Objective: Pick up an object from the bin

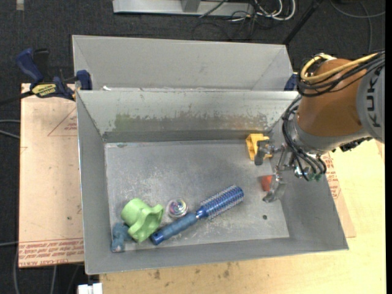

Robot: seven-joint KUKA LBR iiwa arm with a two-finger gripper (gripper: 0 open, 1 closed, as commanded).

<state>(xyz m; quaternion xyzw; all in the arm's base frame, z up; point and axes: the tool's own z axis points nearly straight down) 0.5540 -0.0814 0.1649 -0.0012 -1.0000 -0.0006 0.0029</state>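
My gripper (267, 173) hangs low over the right part of the bin floor and stands open, one fingertip (260, 157) toward the back and the other toward the front. A small red thing (266, 181) shows in the gap near the front finger; I cannot tell whether a finger touches it. A yellow block-like thing (253, 143) lies against the back wall, just beside the rear finger. A blue hairbrush (199, 214) lies slantwise on the floor to the left of the gripper, apart from it.
Toward the front left corner lie a green lumpy toy (141, 217), a small shiny round thing (177, 208) and a small blue piece (117, 237). The arm with its orange cover and cables reaches in over the right wall.
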